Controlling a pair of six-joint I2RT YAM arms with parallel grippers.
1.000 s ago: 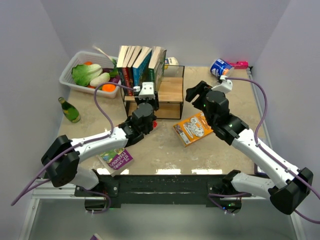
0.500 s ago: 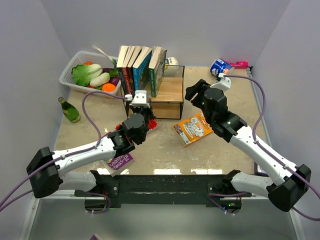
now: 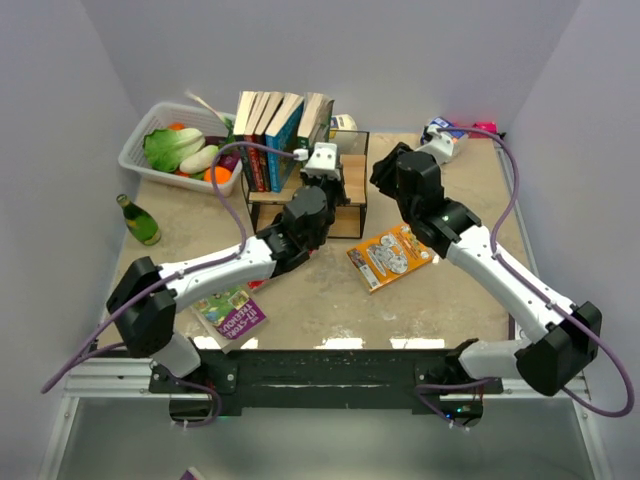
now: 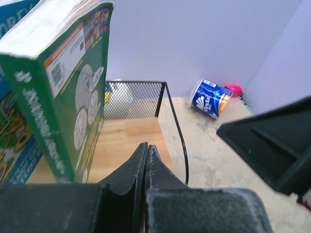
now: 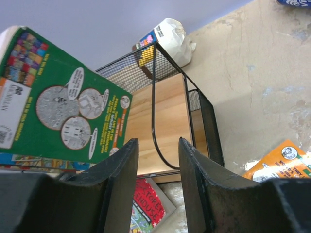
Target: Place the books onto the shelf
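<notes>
Several books (image 3: 282,128) stand upright on the left of the shelf (image 3: 350,190). The rightmost is a green one with coins (image 4: 63,97), which leans left. My left gripper (image 3: 330,170) is shut and empty; its tips (image 4: 146,148) hover over the wooden top board (image 4: 131,138), just right of that green book (image 5: 63,116). At the shelf's right side my right gripper (image 3: 380,178) is open, its fingers (image 5: 121,165) apart with nothing held. An orange book (image 3: 390,255) lies flat right of the shelf. A purple-green one (image 3: 232,315) lies near the front. A red one (image 5: 148,204) lies by the shelf's foot.
A white basket (image 3: 135,150) of vegetables stands at the back left, with a green bottle (image 3: 140,220) in front of it. A blue cup (image 4: 210,98) and a pink item (image 3: 483,128) lie at the back right. A white bag (image 5: 170,34) sits behind the shelf.
My left arm rose from in front of the shelf to its top board and its jaws closed. The right gripper came nearer the shelf and its jaws narrowed.
</notes>
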